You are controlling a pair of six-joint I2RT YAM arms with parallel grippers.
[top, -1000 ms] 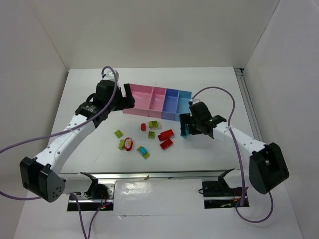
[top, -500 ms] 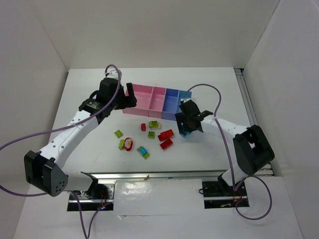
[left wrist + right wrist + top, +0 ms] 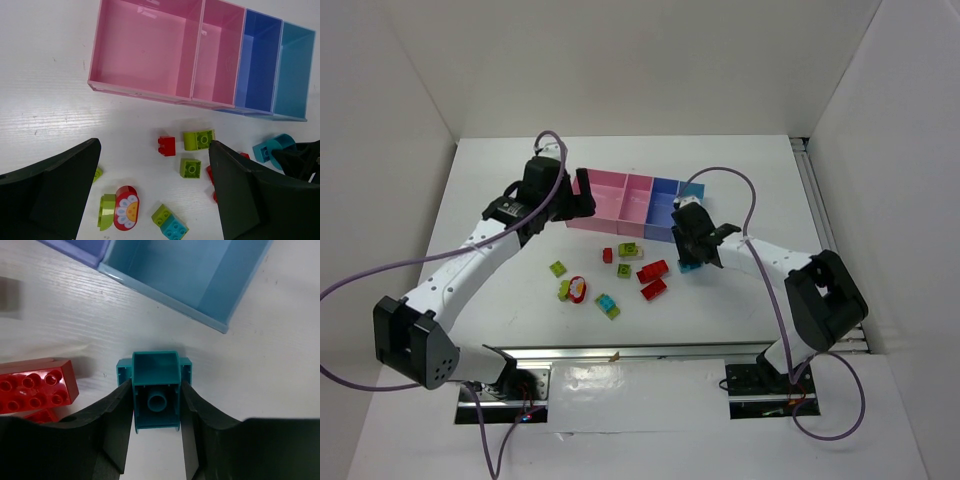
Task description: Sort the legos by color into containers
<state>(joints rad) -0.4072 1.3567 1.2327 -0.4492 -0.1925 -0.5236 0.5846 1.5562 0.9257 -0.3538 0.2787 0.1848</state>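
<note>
The containers are a joined row: two pink bins [image 3: 620, 196] [image 3: 145, 47], a blue bin [image 3: 665, 205] [image 3: 260, 60] and a light blue bin [image 3: 691, 198] [image 3: 190, 270]. My right gripper [image 3: 690, 256] [image 3: 156, 392] is shut on a teal lego [image 3: 156, 385] [image 3: 272, 147], low over the table just in front of the light blue bin. Loose legos lie in front of the bins: red ones [image 3: 653, 270] [image 3: 166, 146], lime green ones [image 3: 629, 249] [image 3: 190, 168] and a green-and-teal pair [image 3: 607, 305] [image 3: 170, 222]. My left gripper [image 3: 582, 205] [image 3: 152, 150] hangs open above them, holding nothing.
A red flower-printed piece [image 3: 126, 207] lies beside a green one [image 3: 106, 211]. Another green brick [image 3: 558, 268] sits further left. White walls stand on three sides of the table. A metal rail [image 3: 620, 352] runs along the near edge.
My right gripper has moved slightly left and closed on the teal lego. The left arm has crept slightly towards the pink bins, still open.
</note>
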